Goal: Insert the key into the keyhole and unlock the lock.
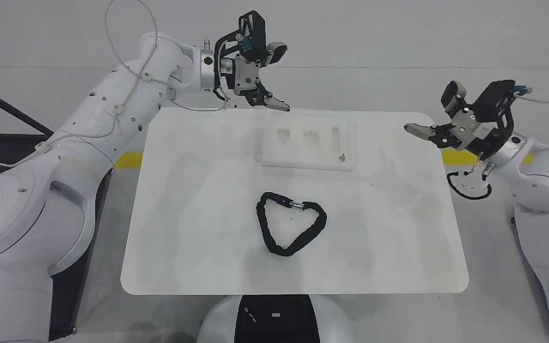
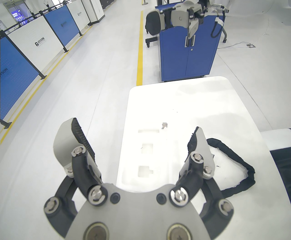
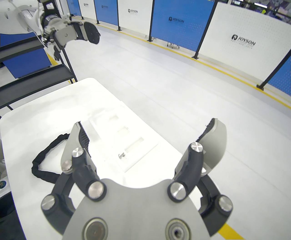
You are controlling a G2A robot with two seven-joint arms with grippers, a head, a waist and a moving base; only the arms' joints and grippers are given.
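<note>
A black chain lock (image 1: 291, 224) lies looped on the white table (image 1: 189, 214), its silver lock body (image 1: 289, 204) at the loop's far side. A small metal key (image 1: 341, 158) rests on the right end of a white foam tray (image 1: 283, 153) behind the lock. The same key (image 2: 164, 125) (image 3: 121, 155) and chain lock (image 2: 236, 163) (image 3: 45, 156) appear in both wrist views. My left gripper (image 1: 276, 105) hangs open above the table's far edge, left of the tray. My right gripper (image 1: 416, 130) is open beyond the table's right edge, level with the tray. Both hold nothing.
The foam tray (image 2: 136, 159) (image 3: 136, 154) has three rectangular cutouts. A blue cabinet (image 2: 188, 52) stands off one end of the table. A black rack (image 3: 34, 77) stands off the other end. Blue and white partition panels (image 3: 181, 20) line the hall, with yellow floor lines (image 2: 139, 43).
</note>
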